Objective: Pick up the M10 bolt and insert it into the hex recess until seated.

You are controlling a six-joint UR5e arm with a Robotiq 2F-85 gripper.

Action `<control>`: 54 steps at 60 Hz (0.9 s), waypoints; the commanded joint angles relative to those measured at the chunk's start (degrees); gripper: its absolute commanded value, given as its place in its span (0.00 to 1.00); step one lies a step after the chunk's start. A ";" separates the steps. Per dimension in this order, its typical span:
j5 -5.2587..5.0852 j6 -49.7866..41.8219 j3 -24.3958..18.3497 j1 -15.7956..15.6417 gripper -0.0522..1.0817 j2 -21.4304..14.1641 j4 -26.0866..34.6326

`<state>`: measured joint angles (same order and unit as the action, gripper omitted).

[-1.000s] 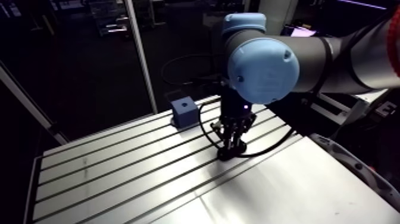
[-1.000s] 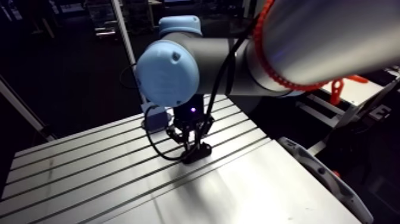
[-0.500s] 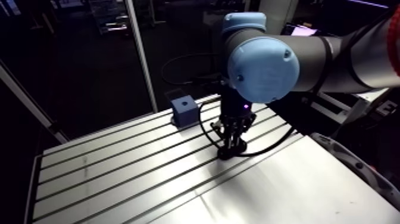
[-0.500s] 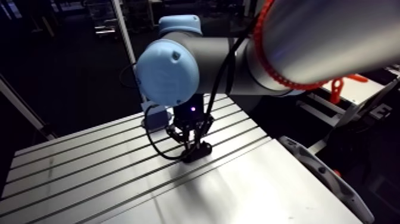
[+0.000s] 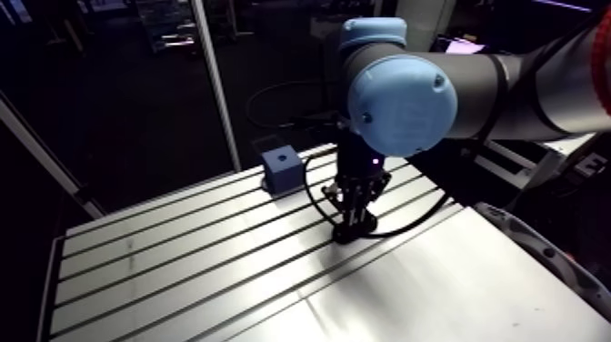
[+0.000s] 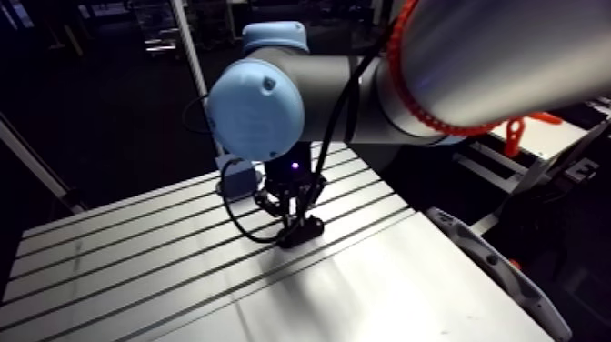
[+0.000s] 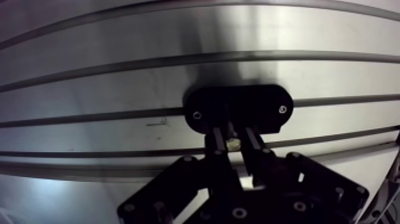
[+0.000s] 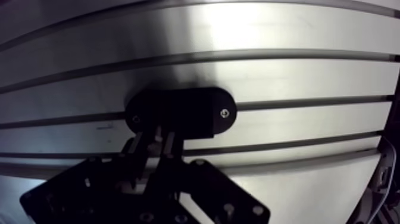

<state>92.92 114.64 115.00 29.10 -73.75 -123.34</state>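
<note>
In the wrist view my gripper point(image 7: 231, 134) hangs low over a black oval holder point(image 7: 265, 106) with two screws, which lies on the slotted table. Its fingers point(image 7: 212, 145) stand close together on a small pale bolt head point(image 7: 231, 143), the M10 bolt, at the holder's near edge. The bolt's shank is hidden. In the arm view the gripper point(image 5: 353, 218) reaches down to the same holder point(image 5: 356, 233) at mid-table. A blue block point(image 5: 281, 169) with a hole in its top stands apart at the table's far edge, beyond the gripper.
The aluminium table point(image 5: 182, 264) has long slots running across it. A slanted white post point(image 5: 216, 82) rises behind the blue block. A grey curved rail point(image 5: 536, 255) runs past the table's right side.
</note>
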 commanded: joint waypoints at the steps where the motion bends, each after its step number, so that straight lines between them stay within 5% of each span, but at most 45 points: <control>1: -0.13 0.10 -0.08 -0.08 0.72 -0.11 0.05; 26: -0.68 0.98 -2.42 -0.34 0.73 -1.67 1.08; 54: -0.60 5.32 -12.39 -5.14 0.76 -4.60 12.51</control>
<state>92.21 117.01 106.77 26.41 -77.80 -114.94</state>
